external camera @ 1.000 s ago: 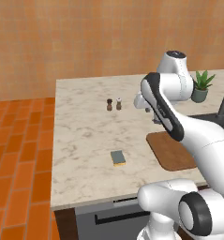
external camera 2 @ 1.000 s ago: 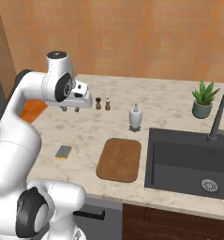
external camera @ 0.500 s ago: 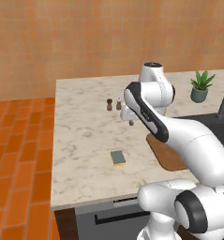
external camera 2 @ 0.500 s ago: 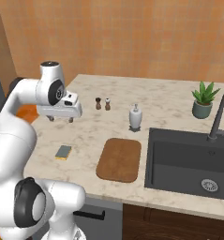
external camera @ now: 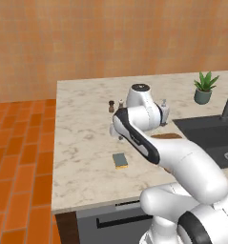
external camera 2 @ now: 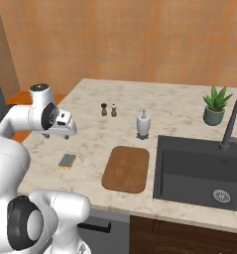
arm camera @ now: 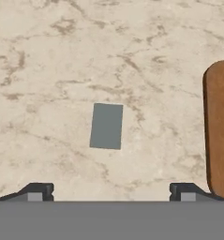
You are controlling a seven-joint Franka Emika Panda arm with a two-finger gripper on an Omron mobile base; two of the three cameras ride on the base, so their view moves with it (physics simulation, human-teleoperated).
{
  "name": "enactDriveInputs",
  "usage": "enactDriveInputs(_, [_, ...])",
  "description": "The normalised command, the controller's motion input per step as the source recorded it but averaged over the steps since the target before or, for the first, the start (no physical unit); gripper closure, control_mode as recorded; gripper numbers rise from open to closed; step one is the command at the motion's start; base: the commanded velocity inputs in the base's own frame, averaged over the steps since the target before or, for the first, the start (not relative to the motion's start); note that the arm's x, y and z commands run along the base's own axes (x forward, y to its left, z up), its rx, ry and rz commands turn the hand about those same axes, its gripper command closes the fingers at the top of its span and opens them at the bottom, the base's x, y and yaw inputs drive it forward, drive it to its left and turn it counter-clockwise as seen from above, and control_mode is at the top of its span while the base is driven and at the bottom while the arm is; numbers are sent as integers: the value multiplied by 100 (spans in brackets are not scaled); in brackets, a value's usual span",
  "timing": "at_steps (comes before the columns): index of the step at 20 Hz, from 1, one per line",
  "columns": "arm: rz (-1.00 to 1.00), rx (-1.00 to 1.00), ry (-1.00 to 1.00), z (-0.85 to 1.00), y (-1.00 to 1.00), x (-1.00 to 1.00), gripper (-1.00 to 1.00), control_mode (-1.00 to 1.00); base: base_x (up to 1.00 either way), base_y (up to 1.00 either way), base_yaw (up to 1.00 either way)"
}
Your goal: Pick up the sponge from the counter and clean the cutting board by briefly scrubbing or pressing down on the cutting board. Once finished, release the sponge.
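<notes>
Near the counter's [external camera 2: 179, 101] front edge lies the sponge [external camera 2: 67, 160], flat, grey-blue face up, long axis running near to far, well left of the cutting board [external camera 2: 126, 168]. Above it hangs the gripper [arm camera: 111, 191], fingers spread wide, holding nothing.

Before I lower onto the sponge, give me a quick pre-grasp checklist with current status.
1. Fingers open: ok, gripper tips stand wide apart, nothing held.
2. Sponge between the tips' line: ok, roughly centred in the hand view.
3. Sponge lies flat on the counter, free of neighbours: ok.
4. Cutting board bare for scrubbing: ok.
5. Soap dispenser clear of the path: ok, it stands behind the board.
6. Height above sponge: cannot tell.
</notes>
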Motion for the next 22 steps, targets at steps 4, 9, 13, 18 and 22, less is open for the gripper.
enactDriveInputs(4, [0,-4,8,-32,5,27,-100,-100,0,0,0])
enactDriveInputs(9, [0,-4,9,-37,2,16,-100,-100,0,0,0])
enactDriveInputs(13, [0,0,1,-53,1,7,-100,-100,0,0,0])
enactDriveInputs(18, [0,0,1,-46,0,9,-100,-100,0,0,0])
enactDriveInputs(22, [0,0,4,-33,19,23,-100,-100,0,0,0])
